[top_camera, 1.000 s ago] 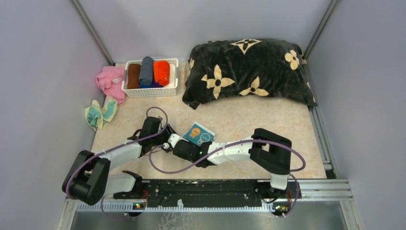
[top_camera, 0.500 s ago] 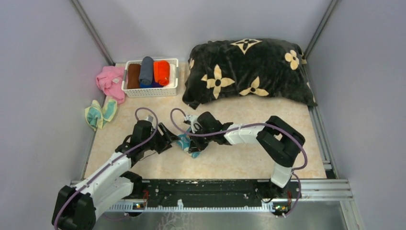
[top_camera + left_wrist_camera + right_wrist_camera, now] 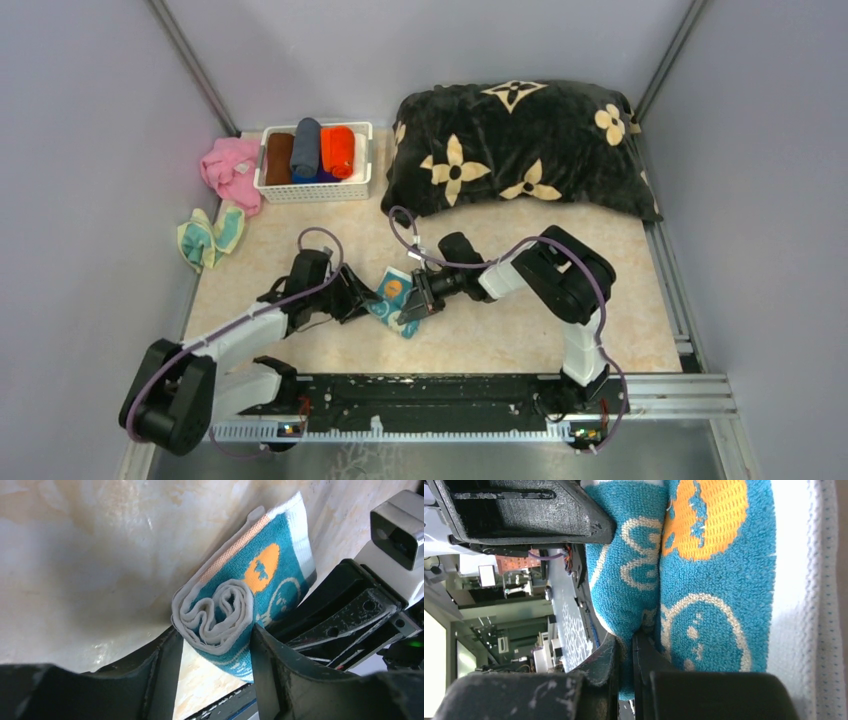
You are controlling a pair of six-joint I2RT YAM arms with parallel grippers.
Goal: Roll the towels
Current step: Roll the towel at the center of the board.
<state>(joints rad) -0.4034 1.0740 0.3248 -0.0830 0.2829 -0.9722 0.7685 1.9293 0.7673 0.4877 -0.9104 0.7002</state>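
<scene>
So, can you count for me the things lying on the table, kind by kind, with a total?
Rolled towels on top in the basket: 3 (brown towel, grey-blue towel, orange-red towel)
Loose cloths: 3 (pink cloth, pale yellow cloth, teal towel)
Basket: 1
Black cushion: 1
Total: 8

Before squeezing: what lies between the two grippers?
Only the teal towel: coiled end between the left gripper's jaws, a fold pinched in the right gripper; both wrist views show it.
</scene>
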